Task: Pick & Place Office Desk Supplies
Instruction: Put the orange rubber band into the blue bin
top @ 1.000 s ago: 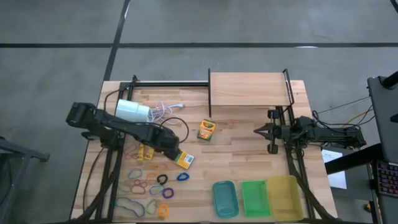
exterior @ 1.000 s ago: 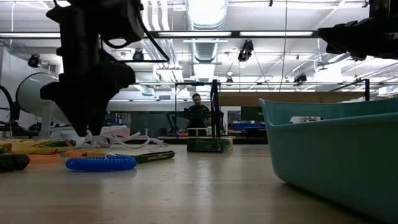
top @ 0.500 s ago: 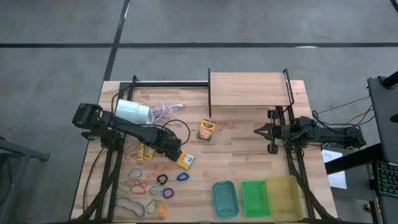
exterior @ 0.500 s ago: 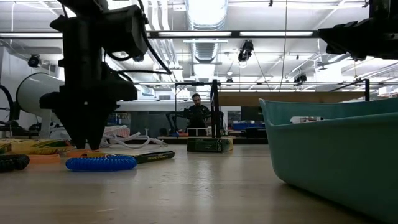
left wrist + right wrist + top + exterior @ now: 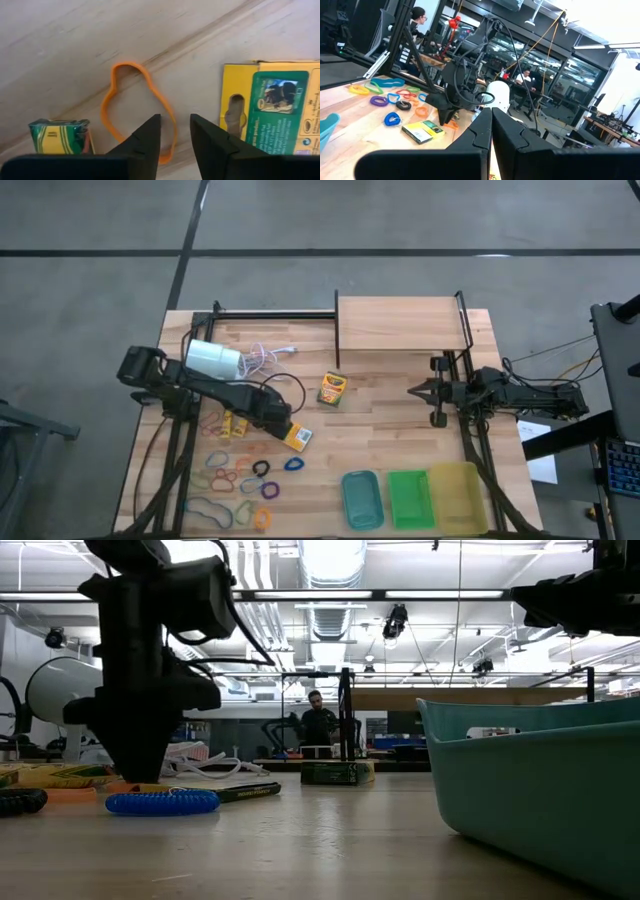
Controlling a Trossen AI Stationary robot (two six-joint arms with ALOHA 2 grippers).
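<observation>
My left gripper (image 5: 175,125) points straight down at the table's left part, also seen in the high view (image 5: 275,428) and the low view (image 5: 140,772). Its fingers are open. They stand on either side of one strand of an orange loop (image 5: 117,95) that lies flat on the wood. A yellow-and-green crayon box (image 5: 270,115) lies flat on one side of it, also seen in the high view (image 5: 297,437). A small green-and-yellow piece (image 5: 60,136) lies on the other side. A second crayon box (image 5: 332,388) lies mid-table. My right gripper (image 5: 415,391) is shut and waits level at the right. My left gripper comes from above with one finger inside the orange loop and one outside it, across the strand (image 5: 172,142) at the loop's end nearest the crayon box. A gap shows between the fingers. I cannot tell whether either finger touches the strand. The loop lies flat on the table.
Several coloured loops (image 5: 240,480) lie near the front left, among them a blue one (image 5: 162,802). A white lamp (image 5: 213,358) with its cord lies at the far left. Teal (image 5: 361,500), green (image 5: 408,498) and yellow (image 5: 455,496) trays stand at the front right. A wooden shelf (image 5: 400,323) stands at the back.
My left gripper has gone down toward the table over the orange loop, still pointing straight down.
</observation>
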